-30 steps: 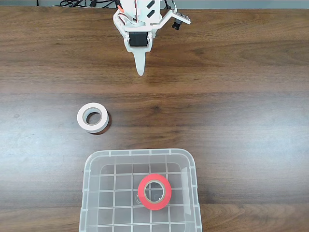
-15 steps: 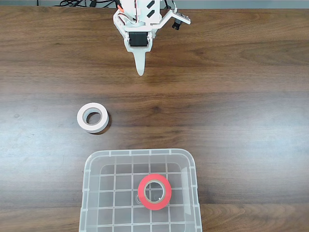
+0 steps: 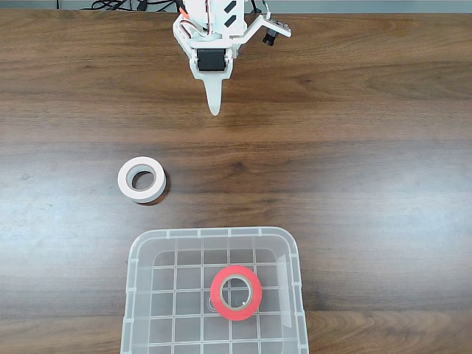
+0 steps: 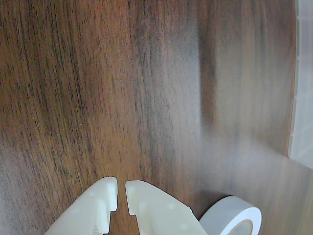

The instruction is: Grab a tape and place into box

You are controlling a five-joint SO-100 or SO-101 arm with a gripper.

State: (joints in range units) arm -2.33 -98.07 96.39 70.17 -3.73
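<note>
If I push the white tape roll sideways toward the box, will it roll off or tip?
The white tape roll lies flat on the wooden table, so it would probably slide rather than roll. It looks low and wide, so tipping seems unlikely. Probably light, judging by the hollow core.
</note>
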